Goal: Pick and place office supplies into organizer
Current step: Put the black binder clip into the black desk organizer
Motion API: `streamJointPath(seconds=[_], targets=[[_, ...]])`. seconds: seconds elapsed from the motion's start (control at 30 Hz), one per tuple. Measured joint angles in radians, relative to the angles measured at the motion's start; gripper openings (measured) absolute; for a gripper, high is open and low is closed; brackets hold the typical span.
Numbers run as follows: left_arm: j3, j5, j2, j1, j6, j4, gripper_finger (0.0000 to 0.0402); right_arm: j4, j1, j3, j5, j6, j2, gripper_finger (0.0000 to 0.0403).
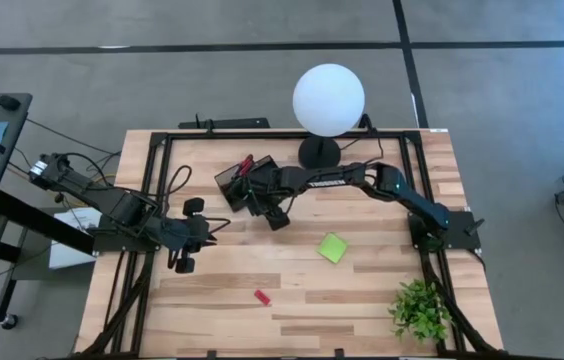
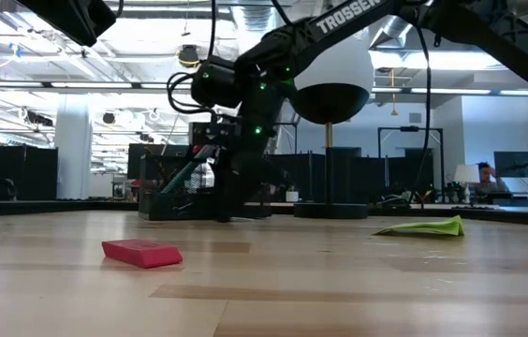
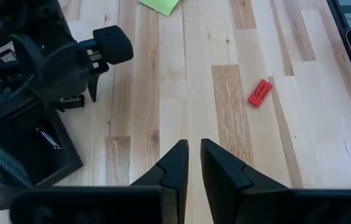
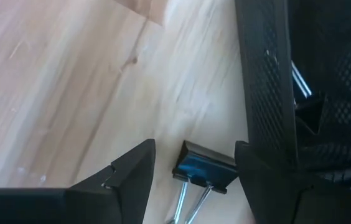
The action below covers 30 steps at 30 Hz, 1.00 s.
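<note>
Mesh walls give the organizer (image 1: pixel 234 186) its look: we see a small black tray with low sides, sitting on the wooden table (image 1: pixel 362 300) just beside the round black base of the white globe lamp (image 1: pixel 329 98). Something red (image 1: pixel 246 163) pokes up from its far edge, and thin pens (image 2: pixel 189 174) lean out of it in the low view, one of them green. The right gripper (image 4: pixel 194 168) is down on the table at the organizer's near side, its jaws spread wide with a black binder clip (image 4: pixel 203 171) lying between them, not yet pinched; one finger stands right against the organizer's mesh wall. The clip shows a shiny black body and two wire handles (cut off at the picture's edge). Most of the organizer is covered by the right arm from above. A lime-green sticky-note pad (image 1: pixel 333 247) lies well apart from the organizer, toward the leafy plant (image 1: pixel 420 308), and a small red piece (image 1: pixel 261 296) lies farther still, toward the table's front edge. The left gripper (image 3: pixel 193 163) hovers over bare wood near the organizer, its fingers nearly together and grasping nothing. On the right arm we can read "TROSSEN" (image 2: pixel 350 14) in white letters, partly cut off.
</note>
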Motion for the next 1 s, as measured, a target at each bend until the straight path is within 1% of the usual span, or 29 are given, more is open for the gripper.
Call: streamJointPath(seconds=[0.2,0.33,0.4,0.57,0.63,0.7,0.83,0.9,1.0], targets=[[0.000,0.000,0.000,0.000,0.000,0.000,0.0038,-0.023,-0.007,0.000,-0.022,0.019,0.000,0.0219],[0.000,0.000,0.000,0.000,0.000,0.000,0.0038,-0.079,-0.011,0.000,-0.131,0.098,0.000,0.0219],[0.000,0.000,0.000,0.000,0.000,0.000,0.0038,-0.118,-0.007,0.000,-0.153,0.138,-0.001,0.0219],[0.000,0.000,0.000,0.000,0.000,0.000,0.0038,-0.189,0.018,0.002,-0.158,0.211,-0.004,0.0219],[0.000,0.000,0.000,0.000,0.000,0.000,0.0038,-0.196,0.027,0.002,-0.141,0.220,-0.004,0.0219],[0.000,0.000,0.000,0.000,0.000,0.000,0.0038,-0.194,0.040,0.001,-0.101,0.220,-0.004,0.0219],[0.000,0.000,0.000,0.000,0.000,0.000,0.0038,-0.185,0.073,-0.001,0.049,0.204,-0.012,0.0219],[0.000,0.000,0.000,0.000,0.000,0.000,0.0038,-0.185,0.087,-0.001,0.105,0.233,-0.013,0.0219],[0.000,0.000,0.000,0.000,0.000,0.000,0.0038,-0.190,0.093,-0.005,0.130,0.322,-0.025,0.0219]])
